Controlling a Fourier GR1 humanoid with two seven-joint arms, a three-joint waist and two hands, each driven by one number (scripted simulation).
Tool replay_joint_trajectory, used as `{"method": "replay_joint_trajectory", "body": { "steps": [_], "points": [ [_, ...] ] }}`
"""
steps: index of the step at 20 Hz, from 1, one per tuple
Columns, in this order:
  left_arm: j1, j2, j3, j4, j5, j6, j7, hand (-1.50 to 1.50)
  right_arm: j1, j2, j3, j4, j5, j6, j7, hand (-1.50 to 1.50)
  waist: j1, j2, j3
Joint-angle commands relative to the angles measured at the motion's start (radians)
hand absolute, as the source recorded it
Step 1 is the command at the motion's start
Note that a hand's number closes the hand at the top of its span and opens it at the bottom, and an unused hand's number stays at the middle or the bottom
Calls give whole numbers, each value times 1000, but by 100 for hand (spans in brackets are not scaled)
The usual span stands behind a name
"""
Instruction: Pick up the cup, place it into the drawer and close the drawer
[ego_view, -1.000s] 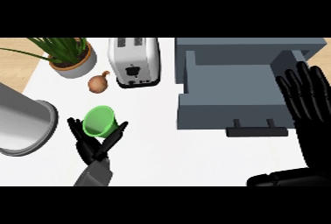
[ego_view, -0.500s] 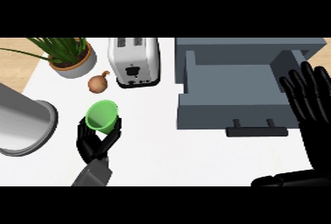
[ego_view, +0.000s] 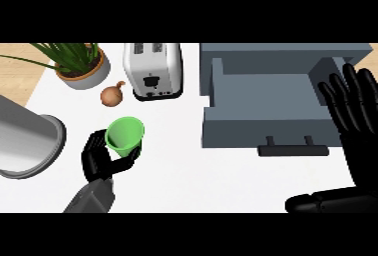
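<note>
just one green cup (ego_view: 124, 134), left hand (ego_view: 98, 161) curled round it, right hand (ego_view: 356, 110) fingers spread. one open drawer (ego_view: 266, 97), white counter (ego_view: 214, 180).

I can read no words, numbers, brands or signs on anything in front of me. The toaster (ego_view: 153, 65) near the far edge of the counter (ego_view: 193, 172) has a small dark mark low on its front. It is too small for me to tell whether it is a letter or a symbol.

The left hand (ego_view: 100, 161) and right hand (ego_view: 359, 131) are black with slender fingers (ego_view: 347, 97) — the left forearm (ego_view: 90, 198) grey.
</note>
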Motion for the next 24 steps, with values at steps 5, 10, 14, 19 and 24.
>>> {"method": "replay_joint_trajectory", "body": {
  "steps": [5,10,14,19,24],
  "points": [
    [30,130,-95,-111,-96,-263,13,150,55,10,17,-37,11,9,-18,-150,9,-3,1],
    [72,140,-133,-293,-112,-295,65,150,-4,-39,-52,12,-26,22,4,-150,21,-6,2],
    [63,149,-174,-478,-143,-203,212,150,-34,-44,-71,29,-58,16,39,-150,19,-5,2],
    [59,191,-163,-725,-97,-172,435,150,-21,-18,-43,6,-23,-11,40,-150,18,-6,2],
    [-40,116,-166,-814,-127,-46,578,150,83,14,5,3,27,21,-65,-150,7,-3,2]
  ]
}}
